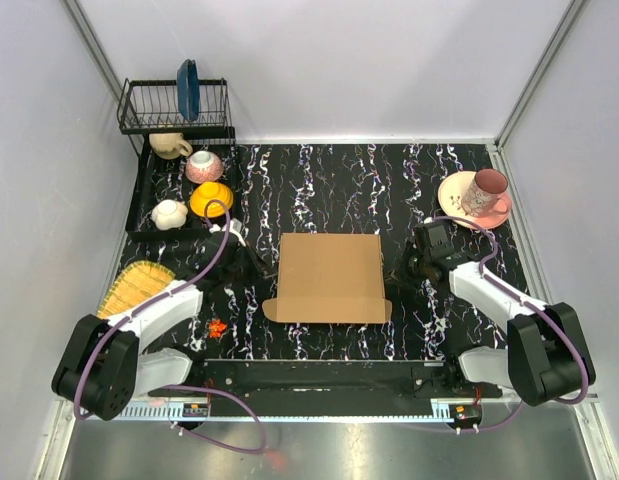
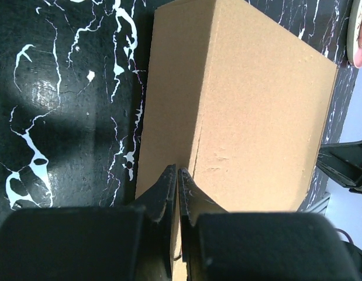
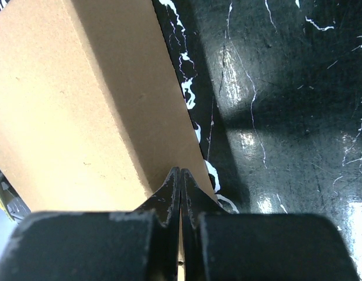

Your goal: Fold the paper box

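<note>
- The paper box (image 1: 329, 276) sits mid-worktop (image 1: 319, 180), between my two arms.
- It already reads as a closed flat square: lid panel down, and side walls show in both wrist views.
- Left to do, I judge: two small rounded tabs (image 1: 270, 311) poke out at the near corners. They are probably untucked, but the top view is too coarse to be sure.
- The left gripper (image 2: 178, 177) is clenched, fingertips together with nothing seen between them, at the box's left wall.
- The right gripper (image 3: 180, 177) is also clenched and empty, its tips partway up the right wall.
- Box: plain brown cardboard, matte with a faint grain, crisp straight creases and a few small dents on top.
- Worktop: glossy black with white marble veins and glare patches.
</note>
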`<action>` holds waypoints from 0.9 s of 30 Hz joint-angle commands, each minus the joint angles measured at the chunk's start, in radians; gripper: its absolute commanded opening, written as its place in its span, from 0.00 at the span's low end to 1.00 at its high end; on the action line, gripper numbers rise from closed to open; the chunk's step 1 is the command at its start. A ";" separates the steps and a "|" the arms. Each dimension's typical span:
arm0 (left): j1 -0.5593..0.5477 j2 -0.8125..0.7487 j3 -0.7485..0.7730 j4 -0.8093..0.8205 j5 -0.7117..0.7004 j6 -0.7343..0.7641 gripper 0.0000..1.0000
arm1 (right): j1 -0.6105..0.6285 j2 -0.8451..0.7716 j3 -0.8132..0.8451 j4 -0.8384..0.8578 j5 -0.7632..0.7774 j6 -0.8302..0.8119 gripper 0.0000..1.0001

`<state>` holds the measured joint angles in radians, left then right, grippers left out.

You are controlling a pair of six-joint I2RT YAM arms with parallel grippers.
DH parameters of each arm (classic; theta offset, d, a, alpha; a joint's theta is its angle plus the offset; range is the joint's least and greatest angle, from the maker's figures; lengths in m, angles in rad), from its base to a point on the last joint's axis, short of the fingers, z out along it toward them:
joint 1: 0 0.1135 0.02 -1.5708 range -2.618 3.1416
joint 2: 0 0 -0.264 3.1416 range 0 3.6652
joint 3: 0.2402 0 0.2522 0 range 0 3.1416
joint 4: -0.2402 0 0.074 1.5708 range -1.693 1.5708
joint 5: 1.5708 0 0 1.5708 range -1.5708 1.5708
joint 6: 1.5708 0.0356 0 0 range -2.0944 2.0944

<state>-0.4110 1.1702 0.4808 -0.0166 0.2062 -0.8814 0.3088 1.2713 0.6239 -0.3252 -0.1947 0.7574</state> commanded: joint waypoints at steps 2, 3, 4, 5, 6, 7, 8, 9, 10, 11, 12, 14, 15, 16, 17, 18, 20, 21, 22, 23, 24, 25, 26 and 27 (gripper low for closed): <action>-0.006 -0.004 -0.013 0.086 0.018 -0.011 0.05 | 0.026 -0.024 -0.023 0.034 0.000 0.016 0.00; -0.005 -0.001 -0.015 0.086 0.015 -0.008 0.05 | 0.027 -0.024 -0.026 0.035 0.001 0.017 0.00; -0.006 -0.001 -0.018 0.084 -0.002 -0.010 0.05 | 0.027 -0.023 -0.030 0.040 0.000 0.019 0.00; -0.006 -0.004 -0.027 0.081 -0.014 -0.011 0.05 | 0.027 -0.024 -0.032 0.040 0.001 0.019 0.00; -0.006 -0.006 -0.031 0.081 -0.025 -0.011 0.05 | 0.027 -0.024 -0.033 0.040 0.003 0.019 0.00; -0.006 -0.004 -0.036 0.081 -0.042 -0.010 0.05 | 0.027 -0.021 -0.035 0.041 0.005 0.019 0.00; -0.006 -0.003 -0.041 0.080 -0.047 -0.010 0.05 | 0.030 -0.020 -0.036 0.041 0.006 0.017 0.00; -0.006 0.005 -0.041 0.079 -0.045 -0.007 0.05 | 0.029 -0.020 -0.036 0.041 0.006 0.017 0.00; -0.006 0.022 -0.041 0.079 -0.033 -0.005 0.05 | 0.027 -0.017 -0.038 0.041 0.006 0.014 0.00; -0.006 0.031 -0.041 0.083 -0.027 -0.004 0.05 | 0.029 -0.013 -0.036 0.041 0.006 0.014 0.00; -0.006 0.037 -0.044 0.086 -0.018 -0.007 0.05 | 0.029 -0.013 -0.036 0.044 0.006 0.014 0.00; -0.006 0.042 -0.056 0.104 0.001 -0.010 0.04 | 0.029 -0.010 -0.039 0.049 0.000 0.016 0.00; -0.009 0.039 -0.059 0.107 0.004 -0.013 0.03 | 0.027 -0.009 -0.038 0.048 -0.002 0.014 0.00; -0.012 0.026 -0.061 0.110 0.010 -0.014 0.03 | 0.030 -0.012 -0.036 0.049 -0.003 0.016 0.00; -0.015 0.017 -0.064 0.116 0.012 -0.014 0.02 | 0.032 -0.013 -0.036 0.049 -0.008 0.017 0.00; -0.017 0.011 -0.062 0.116 0.019 -0.014 0.00 | 0.033 -0.016 -0.035 0.049 -0.009 0.017 0.00; -0.025 -0.003 -0.050 0.116 0.048 -0.014 0.00 | 0.045 -0.027 -0.029 0.045 -0.018 0.020 0.00; -0.028 -0.007 -0.045 0.118 0.062 -0.019 0.00 | 0.052 -0.035 -0.027 0.046 -0.023 0.022 0.00; -0.035 -0.018 -0.041 0.116 0.085 -0.022 0.00 | 0.059 -0.053 -0.021 0.038 -0.025 0.022 0.00; -0.043 -0.026 -0.033 0.118 0.097 -0.027 0.00 | 0.075 -0.067 -0.016 0.034 -0.022 0.022 0.00; -0.052 -0.036 -0.030 0.116 0.105 -0.033 0.00 | 0.082 -0.081 -0.015 0.026 -0.020 0.022 0.00; -0.058 -0.067 -0.028 0.115 0.108 -0.036 0.00 | 0.085 -0.107 -0.009 0.014 -0.018 0.026 0.00; -0.061 -0.084 -0.027 0.104 0.107 -0.040 0.00 | 0.090 -0.119 -0.006 0.006 -0.018 0.028 0.00; -0.068 -0.098 -0.025 0.095 0.107 -0.044 0.00 | 0.096 -0.133 -0.004 -0.001 -0.018 0.029 0.00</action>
<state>-0.4385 1.1526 0.4191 0.0216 0.2165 -0.8909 0.3622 1.2179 0.5880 -0.3431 -0.1684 0.7647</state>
